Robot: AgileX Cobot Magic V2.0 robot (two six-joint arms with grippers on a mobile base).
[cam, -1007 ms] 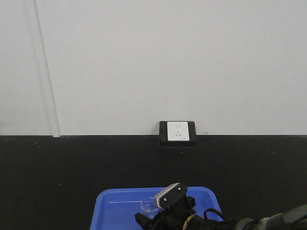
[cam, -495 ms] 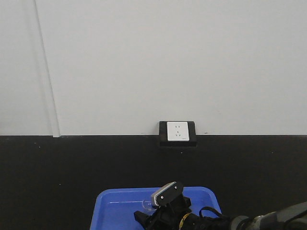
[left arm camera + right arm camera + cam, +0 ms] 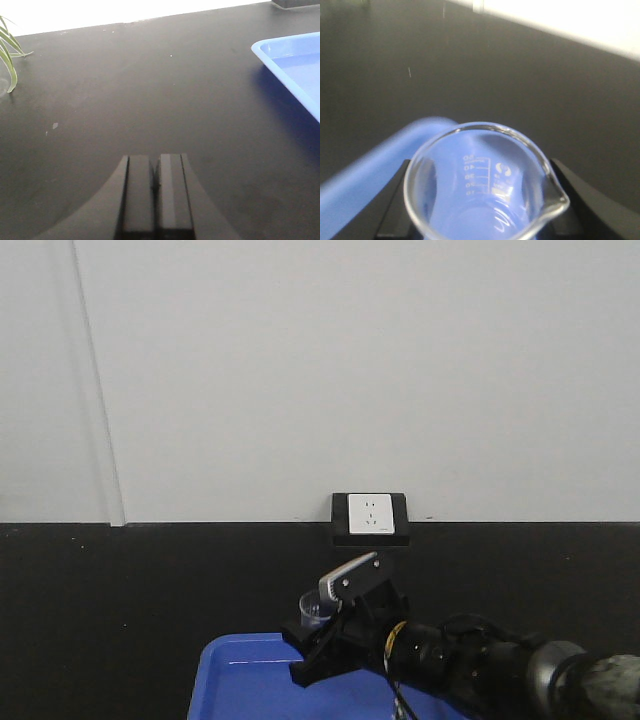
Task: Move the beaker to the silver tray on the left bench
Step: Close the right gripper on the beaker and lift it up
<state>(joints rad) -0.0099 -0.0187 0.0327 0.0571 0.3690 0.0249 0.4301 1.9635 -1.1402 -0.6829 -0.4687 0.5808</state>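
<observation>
Right gripper is clamped on the beaker, one black finger on each side of the glass. The beaker is upright and open-topped, held in the air over the far rim of the blue tray; it looks clear of the tray floor. The right wrist view looks down into the beaker: clear glass, a pour spout at lower right, a white printed scale on the inner wall. I cannot read the figures for certain. The blue tray shows blurred beneath it, with black tabletop beyond.

Left gripper has its fingers pressed together with nothing between them, low over bare black tabletop. A corner of the blue tray lies well off to its right, and green leaves show at the left edge.

A wall socket sits at the back edge of the tabletop, behind the right arm.
</observation>
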